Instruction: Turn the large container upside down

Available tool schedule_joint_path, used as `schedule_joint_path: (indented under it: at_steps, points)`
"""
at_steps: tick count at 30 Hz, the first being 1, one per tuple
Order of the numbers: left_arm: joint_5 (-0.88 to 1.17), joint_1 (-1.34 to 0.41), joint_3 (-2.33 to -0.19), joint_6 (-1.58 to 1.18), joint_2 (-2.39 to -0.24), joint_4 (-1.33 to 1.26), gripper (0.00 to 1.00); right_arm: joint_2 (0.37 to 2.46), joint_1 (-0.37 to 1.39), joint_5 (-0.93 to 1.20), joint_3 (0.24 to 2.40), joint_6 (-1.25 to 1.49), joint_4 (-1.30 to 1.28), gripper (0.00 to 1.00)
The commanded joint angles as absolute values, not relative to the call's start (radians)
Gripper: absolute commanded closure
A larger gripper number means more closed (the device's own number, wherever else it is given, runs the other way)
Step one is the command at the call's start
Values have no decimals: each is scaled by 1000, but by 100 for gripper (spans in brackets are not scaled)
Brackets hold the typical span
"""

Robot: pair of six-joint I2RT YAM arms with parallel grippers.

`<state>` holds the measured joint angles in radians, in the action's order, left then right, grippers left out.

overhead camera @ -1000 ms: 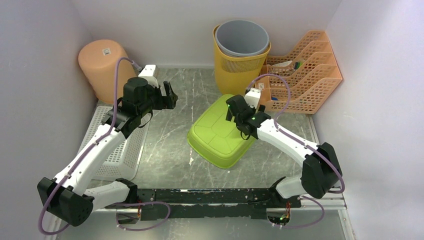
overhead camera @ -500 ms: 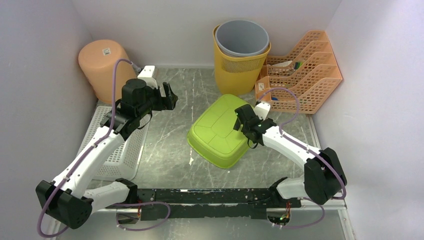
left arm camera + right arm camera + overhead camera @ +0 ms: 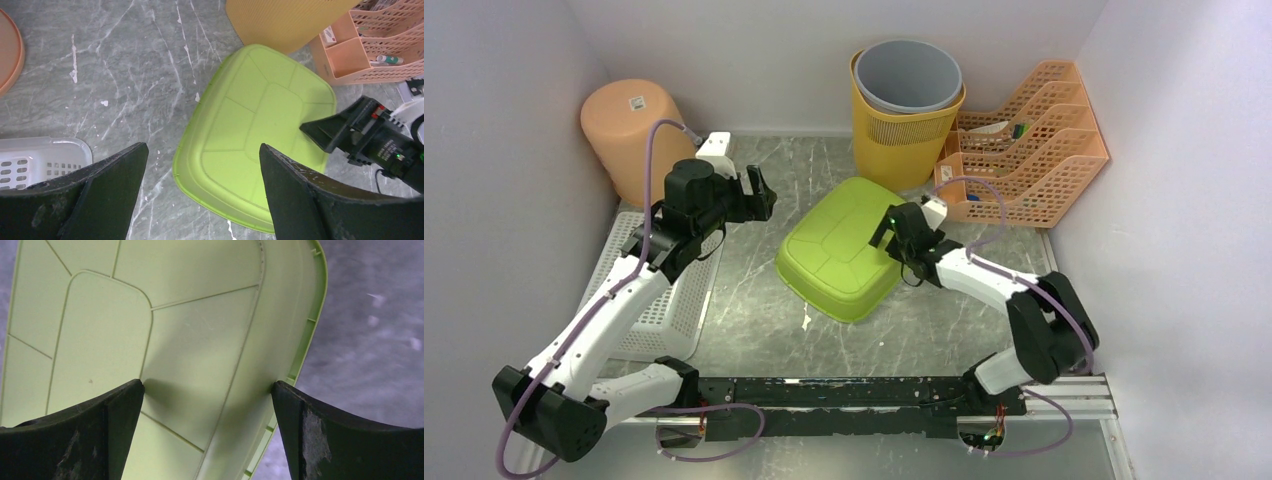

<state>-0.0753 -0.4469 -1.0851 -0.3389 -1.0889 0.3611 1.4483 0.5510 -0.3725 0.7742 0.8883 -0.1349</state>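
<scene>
The large lime-green container (image 3: pixel 839 252) lies bottom-up on the grey table, its ribbed underside facing up. It also shows in the left wrist view (image 3: pixel 255 135) and the right wrist view (image 3: pixel 150 340). My right gripper (image 3: pixel 886 228) is open, its fingertips (image 3: pixel 125 400) resting against the container's underside near its right edge, holding nothing. My left gripper (image 3: pixel 762 193) is open and empty, hovering up and to the left of the container, apart from it.
An upturned orange bucket (image 3: pixel 627 135) stands at the back left. A yellow basket holding a grey bin (image 3: pixel 908 100) stands at the back, just behind the container. An orange file rack (image 3: pixel 1027 145) is at the back right. A white basket (image 3: pixel 659 290) lies at the left.
The green container has slid left. My right gripper followed it left and down. The left arm has barely moved.
</scene>
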Motion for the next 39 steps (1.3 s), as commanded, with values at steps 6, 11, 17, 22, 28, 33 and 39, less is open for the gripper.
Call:
schedule_joint_path:
  at_steps: [6, 11, 17, 22, 28, 33, 39]
  points:
    - [-98, -451, -1074, -320, -1059, 368, 7, 1794, 673, -226, 1057, 913, 43, 0]
    - [-75, -451, -1061, -297, -1071, 362, 7, 1898, 708, -278, 1214, 896, 105, 0]
    - [-29, -453, -1019, -279, -1083, 350, 9, 1772, 705, -352, 1162, 850, 144, 0]
    - [46, -454, -967, -286, -1089, 279, 13, 1561, 654, -434, 1061, 799, 113, 0]
    - [59, -588, -962, -257, -1195, 280, 20, 1336, 531, -535, 978, 754, 5, 0]
    - [12, -688, -973, -263, -1308, 248, 19, 1249, 424, -517, 934, 736, -31, 0]
    - [-92, -717, -980, -278, -1432, 212, 18, 1224, 348, -451, 905, 726, -41, 0]
